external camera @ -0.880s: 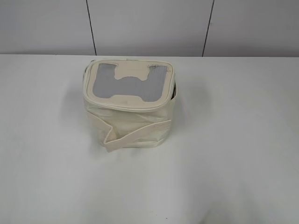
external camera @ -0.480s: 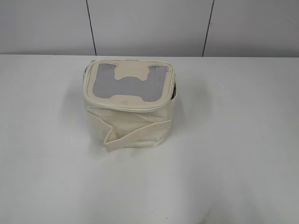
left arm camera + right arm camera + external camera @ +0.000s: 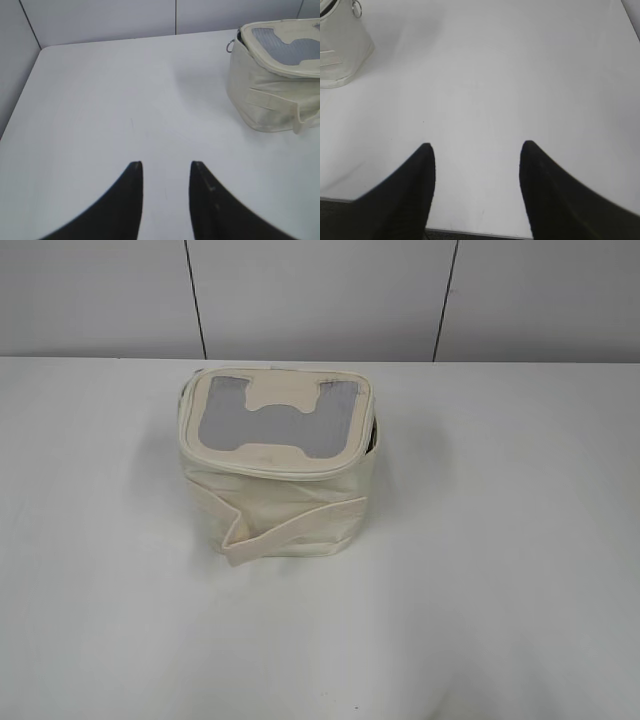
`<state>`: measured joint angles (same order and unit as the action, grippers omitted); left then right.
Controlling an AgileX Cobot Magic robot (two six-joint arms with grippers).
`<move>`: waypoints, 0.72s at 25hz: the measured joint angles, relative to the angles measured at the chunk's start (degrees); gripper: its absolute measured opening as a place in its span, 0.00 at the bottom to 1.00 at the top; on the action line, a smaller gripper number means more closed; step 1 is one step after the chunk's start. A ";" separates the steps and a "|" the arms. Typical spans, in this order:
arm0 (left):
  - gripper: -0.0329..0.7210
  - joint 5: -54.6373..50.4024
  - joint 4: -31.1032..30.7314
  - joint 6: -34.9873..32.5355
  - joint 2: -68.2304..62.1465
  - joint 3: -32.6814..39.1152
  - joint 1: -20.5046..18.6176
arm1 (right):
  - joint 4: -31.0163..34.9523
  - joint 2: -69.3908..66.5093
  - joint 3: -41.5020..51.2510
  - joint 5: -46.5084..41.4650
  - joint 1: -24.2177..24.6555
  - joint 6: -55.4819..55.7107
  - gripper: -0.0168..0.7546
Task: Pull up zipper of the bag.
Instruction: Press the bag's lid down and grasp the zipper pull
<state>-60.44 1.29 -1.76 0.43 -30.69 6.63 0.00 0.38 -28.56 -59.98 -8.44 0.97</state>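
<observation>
The cream bag [image 3: 275, 475] stands on the white table, its lid with grey panels and an H patch facing up. The zipper [image 3: 372, 435] gapes dark at the lid's right rim. In the left wrist view the bag [image 3: 272, 95] is at the upper right, with a silver ring pull [image 3: 230, 47] at its far corner. In the right wrist view the bag's corner [image 3: 340, 50] and a ring pull [image 3: 357, 8] show at the top left. My left gripper [image 3: 165, 165] is open and empty over bare table. My right gripper [image 3: 477, 147] is open and empty near the table's front edge. Neither gripper shows in the exterior view.
The bag's wide strap [image 3: 290, 525] hangs folded across its front side. A grey panelled wall [image 3: 320, 295] runs behind the table. The table's front edge [image 3: 470, 233] lies just under my right gripper.
</observation>
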 joint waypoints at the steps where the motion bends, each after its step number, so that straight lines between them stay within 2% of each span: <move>1: 0.36 0.00 0.00 0.00 0.00 0.00 0.00 | 0.00 0.00 0.00 0.00 0.00 0.00 0.58; 13: 0.36 0.00 0.00 0.00 0.00 0.00 0.00 | 1.41 -2.24 -0.81 0.41 0.00 -2.17 0.58; 15: 0.36 0.00 0.00 0.00 0.00 0.00 0.00 | 5.87 -6.78 -1.90 3.12 -0.32 -5.88 0.58; 18: 0.36 0.00 0.00 0.00 0.00 0.00 0.00 | 16.43 -16.69 -3.65 10.21 -0.45 -15.27 0.58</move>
<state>-60.44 1.29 -1.76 0.43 -30.69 6.63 16.43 -16.31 -32.21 -49.77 -8.89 -14.30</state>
